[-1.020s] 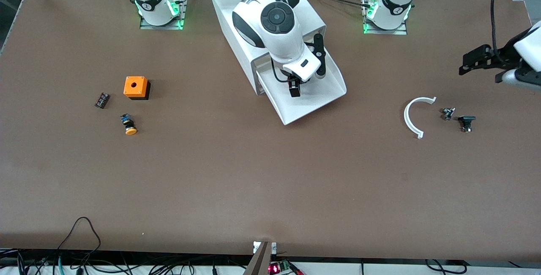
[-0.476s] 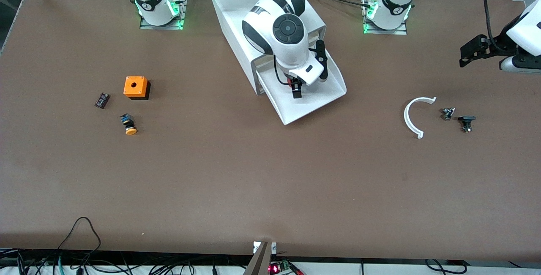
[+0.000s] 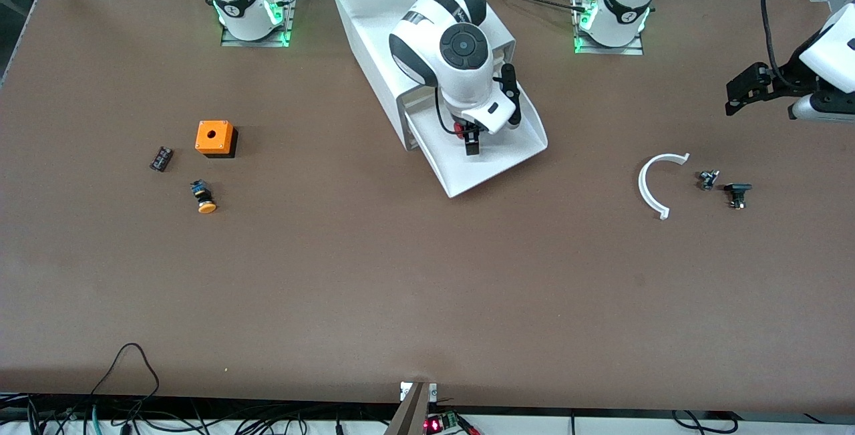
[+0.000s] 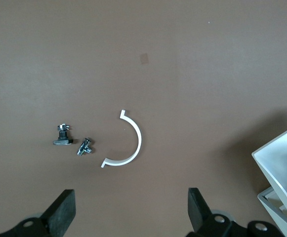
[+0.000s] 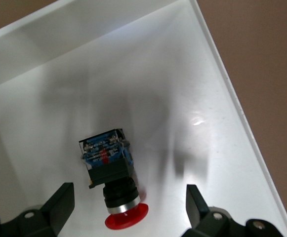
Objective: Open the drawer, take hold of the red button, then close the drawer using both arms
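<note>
The white cabinet [image 3: 364, 14] stands near the bases, and its drawer [image 3: 497, 162] is pulled out toward the front camera. The button [image 5: 114, 185] lies on its side on the drawer floor [image 5: 173, 98], red cap toward the gripper. A bit of red shows in the front view [image 3: 458, 129]. My right gripper [image 5: 128, 207] is open and low in the drawer [image 3: 471, 144], one finger on each side of the button's cap, not touching it. My left gripper [image 3: 748, 84] is open and empty [image 4: 131, 210], waiting above the table at the left arm's end.
An orange box with a hole [image 3: 215, 137], a button with an orange-yellow cap [image 3: 204, 198] and a small dark part [image 3: 161, 158] lie toward the right arm's end. A white arc [image 3: 651, 184] and two small dark parts [image 3: 708, 179] [image 3: 737, 193] lie under the left gripper.
My right gripper has come down into the drawer toward the button. My left gripper has drifted slightly toward the bases.
</note>
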